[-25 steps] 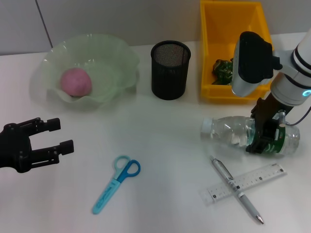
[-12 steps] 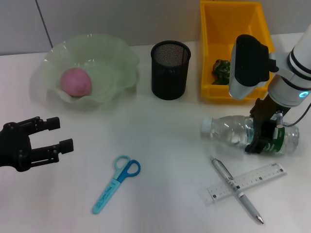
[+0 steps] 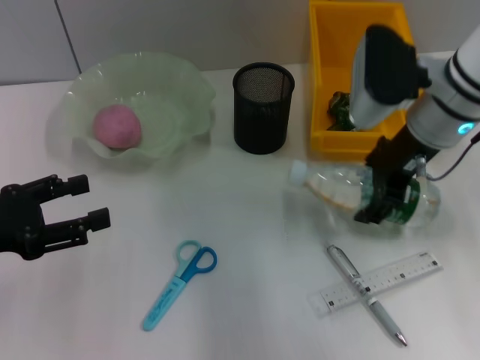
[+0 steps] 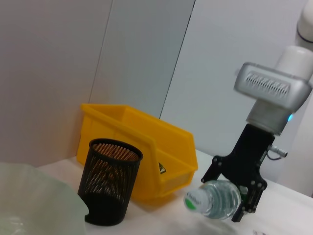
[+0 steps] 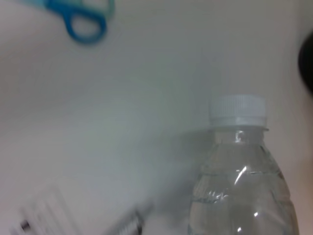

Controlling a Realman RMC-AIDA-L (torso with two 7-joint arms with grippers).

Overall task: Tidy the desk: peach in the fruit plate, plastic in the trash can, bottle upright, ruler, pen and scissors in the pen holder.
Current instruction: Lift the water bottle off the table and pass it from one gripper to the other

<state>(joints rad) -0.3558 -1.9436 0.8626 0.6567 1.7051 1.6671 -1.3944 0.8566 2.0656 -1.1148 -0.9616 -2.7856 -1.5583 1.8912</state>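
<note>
A clear bottle [image 3: 334, 187] with a white cap [image 3: 298, 171] is tilted, its cap end raised toward the left. My right gripper [image 3: 384, 208] is shut on its green-labelled lower half. The left wrist view shows that bottle [image 4: 215, 198] in the right gripper [image 4: 229, 196]; the right wrist view shows the bottle [image 5: 239, 176] close up. The pink peach [image 3: 116, 126] lies in the green fruit plate [image 3: 176, 82]. Green plastic [image 3: 343, 109] sits in the yellow trash can [image 3: 322, 90]. Blue scissors [image 3: 180, 285], ruler [image 3: 390, 277] and pen [image 3: 382, 313] lie on the desk; the pen crosses the ruler. My left gripper [image 3: 75, 202] hovers open at the left.
The black mesh pen holder [image 3: 262, 107] stands between plate and trash can, and appears as the pen holder [image 4: 110, 181] before the yellow bin [image 4: 142, 147]. A grey wall runs behind the white desk.
The right gripper has turned and lifted the bottle, whose cap end rose and swung left, away from lying flat. The left gripper barely shifted.
</note>
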